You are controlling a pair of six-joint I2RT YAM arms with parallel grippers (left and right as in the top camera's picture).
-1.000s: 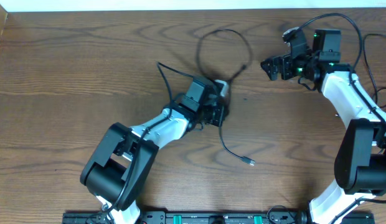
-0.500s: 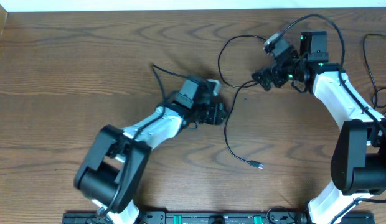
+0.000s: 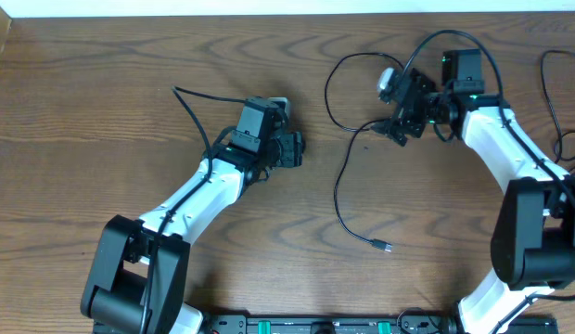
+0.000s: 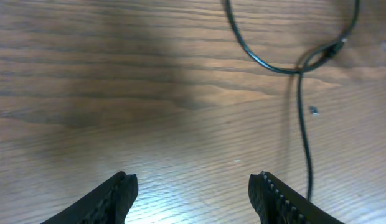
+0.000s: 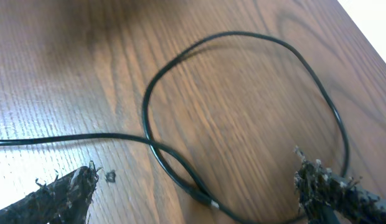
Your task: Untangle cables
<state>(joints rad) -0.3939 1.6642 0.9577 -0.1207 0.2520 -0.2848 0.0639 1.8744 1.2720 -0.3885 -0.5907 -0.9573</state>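
The bench [image 3: 102, 56] is bare wood. On it the only task cord that clearly shows is one black cable [image 3: 338, 195], right of centre; no white cord can be made out. Its upper part forms a loop [image 5: 243, 35] under the right arm, and from there a long tail runs down toward the front edge and ends in a small plug [image 3: 386, 247].

The right end effector [image 5: 196, 180] hovers over the loop with its fingers spread wide, clamped on nothing. The left end effector [image 4: 193, 190] is also spread and empty. It sits well left of the cable, which runs from the top down the right side of its wrist view.

The step in hand looks like opening this loop. The crossing [image 5: 158, 147], where the cable passes over itself, is the point to work on. A good approach is for the right end effector to close on one strand just beside the crossing and draw it outward, low over the bench. The left would pin or lift the tail so that the whole cord does not slide along.

Black cords at the right edge [image 3: 549, 88] lie near the right arm and could snag. A thin black lead [image 3: 193, 109] trails beside the left arm, and whether it belongs to the rig cannot be told. A tiny speck [image 4: 313, 111] lies by the tail and is harmless
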